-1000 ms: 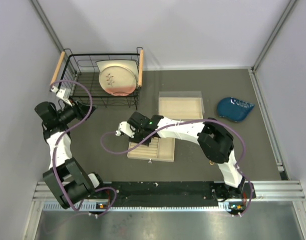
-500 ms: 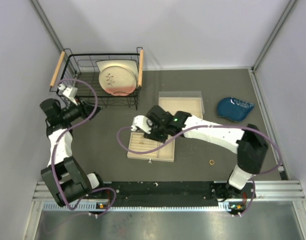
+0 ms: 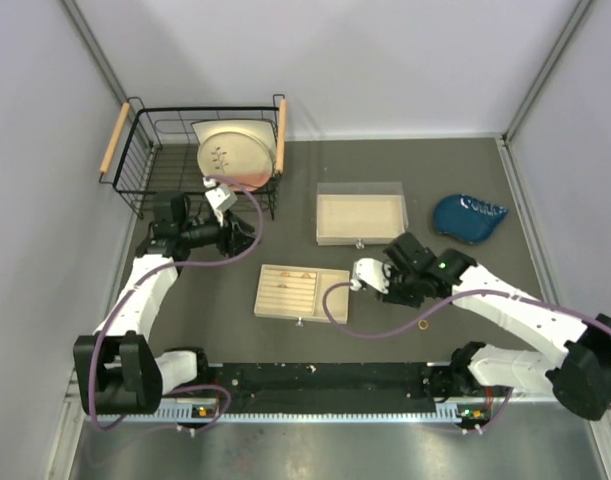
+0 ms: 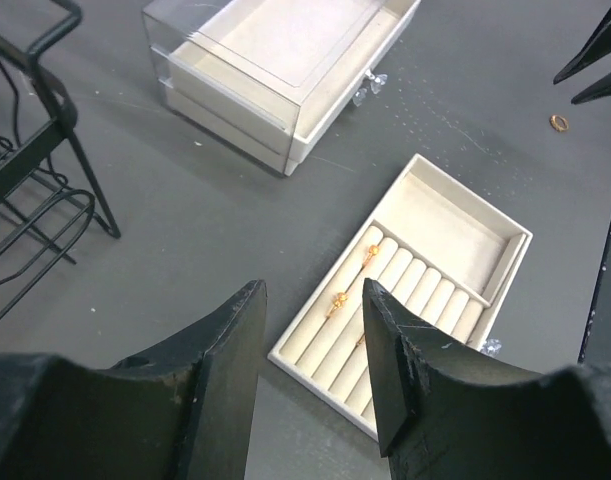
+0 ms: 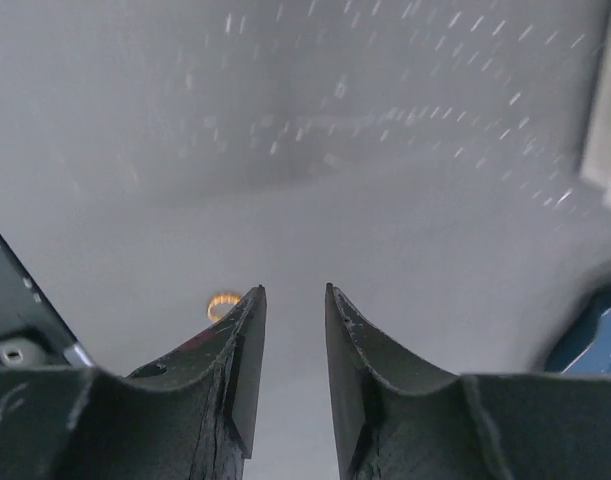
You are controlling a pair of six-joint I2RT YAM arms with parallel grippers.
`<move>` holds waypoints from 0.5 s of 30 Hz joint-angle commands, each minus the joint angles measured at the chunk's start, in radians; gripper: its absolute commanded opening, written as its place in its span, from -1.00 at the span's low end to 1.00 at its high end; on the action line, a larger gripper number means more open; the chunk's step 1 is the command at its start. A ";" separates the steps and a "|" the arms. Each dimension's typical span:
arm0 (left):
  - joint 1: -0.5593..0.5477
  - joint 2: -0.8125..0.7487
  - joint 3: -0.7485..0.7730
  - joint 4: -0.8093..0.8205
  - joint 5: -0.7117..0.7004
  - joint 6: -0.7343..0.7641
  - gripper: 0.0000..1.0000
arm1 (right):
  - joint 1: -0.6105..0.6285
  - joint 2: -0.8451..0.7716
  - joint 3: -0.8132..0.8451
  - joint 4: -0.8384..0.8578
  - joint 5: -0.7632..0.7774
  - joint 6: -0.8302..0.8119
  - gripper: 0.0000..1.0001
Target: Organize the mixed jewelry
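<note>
Fingers (image 5: 240,380) of our right gripper (image 5: 293,300) gape narrowly, empty; we'd pinch the light, slippery ring (image 5: 223,304) across its band.

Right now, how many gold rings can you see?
4. In the tray's ridges: one ring, a second, and apparently a third beside the left jaws. A fourth lies loose on the table. More may be hidden.
</note>
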 commanded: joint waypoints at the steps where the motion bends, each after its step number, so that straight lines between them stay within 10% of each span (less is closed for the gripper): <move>1: -0.069 0.001 0.045 -0.036 -0.040 0.068 -0.02 | -0.062 -0.085 -0.105 -0.028 -0.003 -0.162 -0.39; 15: -0.185 0.054 0.079 -0.079 -0.088 0.092 -0.02 | -0.140 -0.064 -0.252 0.025 -0.071 -0.346 -0.38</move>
